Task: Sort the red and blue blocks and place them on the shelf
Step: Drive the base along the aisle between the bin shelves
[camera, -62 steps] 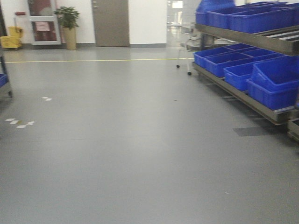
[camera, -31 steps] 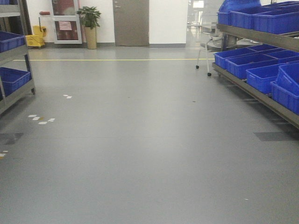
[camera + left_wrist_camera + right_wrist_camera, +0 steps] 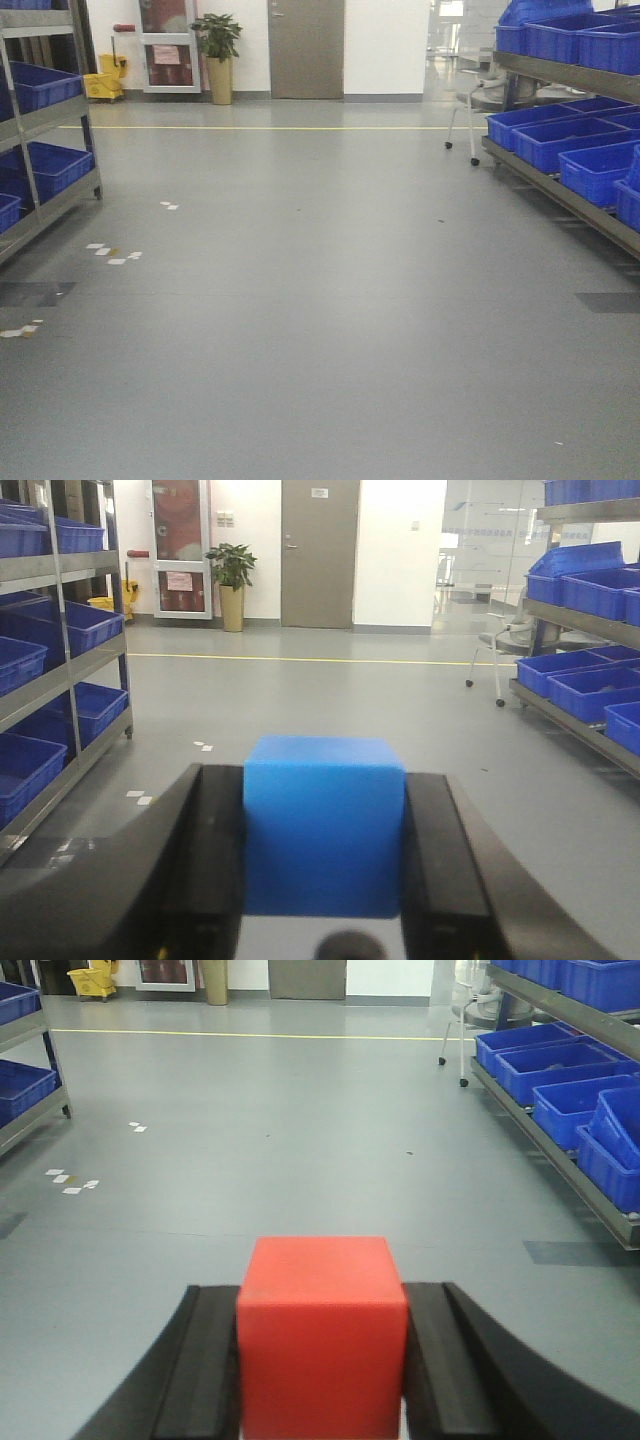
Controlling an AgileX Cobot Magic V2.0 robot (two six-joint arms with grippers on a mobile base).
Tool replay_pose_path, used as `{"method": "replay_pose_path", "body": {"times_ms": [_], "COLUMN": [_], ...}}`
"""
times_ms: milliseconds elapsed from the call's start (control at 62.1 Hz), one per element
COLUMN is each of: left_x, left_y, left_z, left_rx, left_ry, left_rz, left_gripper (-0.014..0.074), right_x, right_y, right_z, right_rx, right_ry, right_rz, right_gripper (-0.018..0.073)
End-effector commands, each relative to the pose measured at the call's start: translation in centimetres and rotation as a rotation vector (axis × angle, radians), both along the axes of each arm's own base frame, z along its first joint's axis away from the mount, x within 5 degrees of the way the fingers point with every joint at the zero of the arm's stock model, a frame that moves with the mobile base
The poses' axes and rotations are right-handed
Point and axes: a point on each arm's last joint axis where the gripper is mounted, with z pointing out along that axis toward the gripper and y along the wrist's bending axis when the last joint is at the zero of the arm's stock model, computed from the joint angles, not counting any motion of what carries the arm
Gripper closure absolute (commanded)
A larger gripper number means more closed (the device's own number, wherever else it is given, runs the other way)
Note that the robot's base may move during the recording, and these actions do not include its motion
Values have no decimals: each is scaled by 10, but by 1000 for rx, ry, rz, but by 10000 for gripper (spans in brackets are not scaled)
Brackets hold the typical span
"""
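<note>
Tally: left gripper (image 3: 325, 805) clamps one blue block (image 3: 325, 845); right gripper (image 3: 322, 1305) clamps one red block (image 3: 322, 1345); shelves (image 3: 570, 80), two.

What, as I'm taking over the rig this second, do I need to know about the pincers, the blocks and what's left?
Left pincer: shut on the blue block.
Right pincer: shut on the red block.
A shelf stands left of the aisle, another right; the rig is between them, at neither.
Done: both blocks grasped.
Left: reach the shelf, place each block.
</note>
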Motion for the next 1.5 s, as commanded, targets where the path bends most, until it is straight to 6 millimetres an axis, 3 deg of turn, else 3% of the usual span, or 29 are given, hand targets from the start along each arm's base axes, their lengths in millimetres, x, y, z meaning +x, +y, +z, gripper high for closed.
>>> {"method": "replay_pose_path", "body": {"times_ms": [0,1482], "left_x": [-1,-1], "left_y": [2,2], "left_z": [17,17], "left_rx": [-14,-14], "left_ry": [-109,-109], "left_rz": [16,16], "left_gripper": [471,471], "right_x": [-1,-1], "right_y": [-1,-1], "right_z": [17,17], "right_rx": [-8,-8], "right_ry": [-111,-111], "right_rz": [-9,-9], "right_gripper": [475,475]}}
